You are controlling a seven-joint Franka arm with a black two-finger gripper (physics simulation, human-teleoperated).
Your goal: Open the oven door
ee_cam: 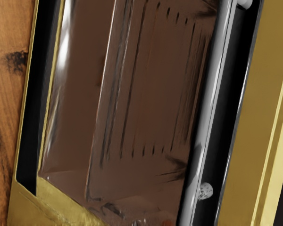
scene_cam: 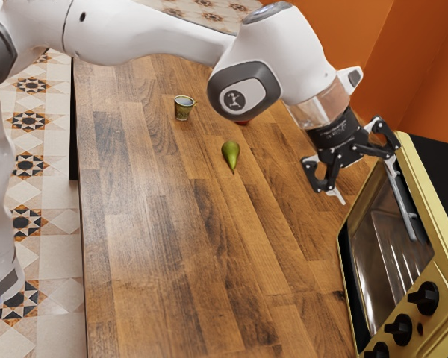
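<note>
Tool (scene_cam: 366, 179) hangs released near the gold oven edge (scene_cam: 428, 194), open room between its fingers, one beside the handle (scene_cam: 404, 205).

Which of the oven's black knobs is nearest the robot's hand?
The knob highest in the exterior view; the others sit below it in the row, farther from the hand.

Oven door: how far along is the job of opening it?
Done: the gripper has reached the oven, one finger close by the handle's upper end in the exterior view. In hand: nothing; the fingers stand wide open. Left: likely catching the handle, then pulling the door, which looks shut.
</note>
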